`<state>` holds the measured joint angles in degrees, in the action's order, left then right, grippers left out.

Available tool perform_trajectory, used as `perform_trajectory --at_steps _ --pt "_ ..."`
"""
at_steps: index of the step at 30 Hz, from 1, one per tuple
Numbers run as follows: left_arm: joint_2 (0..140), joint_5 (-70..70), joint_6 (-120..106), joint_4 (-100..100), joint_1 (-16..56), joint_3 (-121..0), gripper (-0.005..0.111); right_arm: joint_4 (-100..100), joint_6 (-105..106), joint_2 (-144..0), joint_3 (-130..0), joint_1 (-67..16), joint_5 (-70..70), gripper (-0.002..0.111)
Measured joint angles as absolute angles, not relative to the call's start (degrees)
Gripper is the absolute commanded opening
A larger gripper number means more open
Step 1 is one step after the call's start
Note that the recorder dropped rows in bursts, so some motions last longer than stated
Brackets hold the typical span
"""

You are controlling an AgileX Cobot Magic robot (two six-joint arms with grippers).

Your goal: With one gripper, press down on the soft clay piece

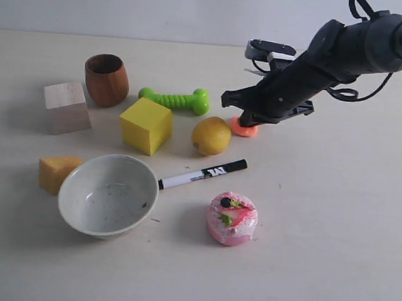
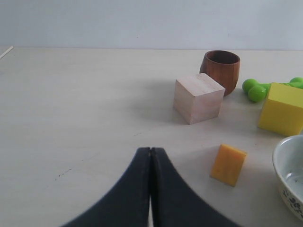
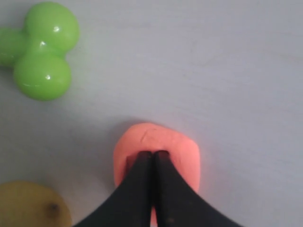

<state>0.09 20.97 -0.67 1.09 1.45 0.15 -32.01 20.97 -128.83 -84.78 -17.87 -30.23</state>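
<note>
The soft clay piece (image 1: 250,132) lies on the surface (image 1: 339,208) just beside the lemon (image 1: 211,135), on the side away from the yellow cube. The right claw (image 1: 246,119) is down on top of it. In the right wrist view, the right claw (image 3: 152,153) has both jaws closed together with nothing between them, and the tips rest on the clay (image 3: 161,137) a little in from its far edge. The clay is not gripped. It is only being pushed from above.

The reach to the clay is done and contact is made, so the press looks to be under way. From the exterior view the clay already looks low and flat, like a squashed disc, though the claw hides any dent under the tips. I judge the push to be at or near its full depth. What seems left is to lift the claw straight off and leave the flattened clay beside the lemon.

The left claw (image 2: 150,151) is also closed and empty. The lemon is nowhere in its view, and it takes no part in the press.
</note>
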Motion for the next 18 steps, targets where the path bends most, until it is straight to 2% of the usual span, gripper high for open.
perform_trajectory --at_steps 18 --pt "0.09 20.97 -0.67 1.09 1.45 0.15 0.000 -31.79 20.97 -127.53 -84.78 -17.98 -31.13 0.001"
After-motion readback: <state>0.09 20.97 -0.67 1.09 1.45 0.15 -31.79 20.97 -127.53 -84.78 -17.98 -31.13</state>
